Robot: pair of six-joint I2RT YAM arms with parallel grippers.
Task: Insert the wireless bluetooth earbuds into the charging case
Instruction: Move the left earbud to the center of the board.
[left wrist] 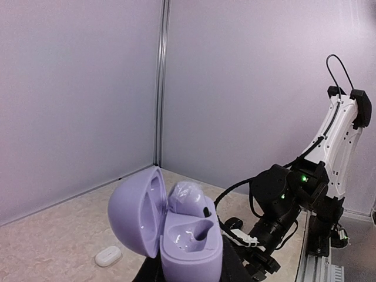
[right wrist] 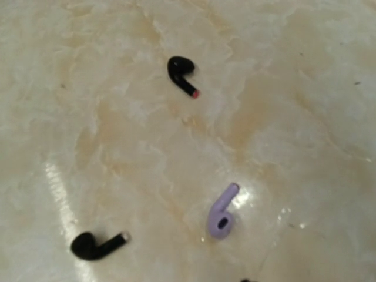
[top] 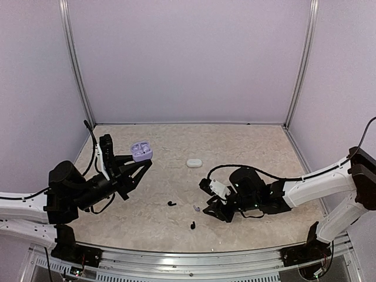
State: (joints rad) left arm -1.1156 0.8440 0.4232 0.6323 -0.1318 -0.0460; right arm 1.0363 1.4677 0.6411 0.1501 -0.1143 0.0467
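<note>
Currently I log the lavender earbud (right wrist: 222, 212) flat on the marbled beige surface (right wrist: 294, 88), lower centre, with its stem pointing to the upper right. One black earbud (right wrist: 181, 71) is upper centre, and a second black earbud (right wrist: 94, 245) is lower left. The walls (top: 188, 59) are lilac. My left pincer (top: 141, 160) clamps the open lavender case (top: 141, 151) aloft. The right pincer (top: 212, 208) is partly open.

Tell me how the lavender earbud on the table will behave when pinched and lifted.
The lavender earbud looks like tiny hard plastic, so probably rigid and very light. Its rounded, glossy head may slip out of a pinch. Lying flat on the shiny table, it will likely skid or spin if nudged.
</note>
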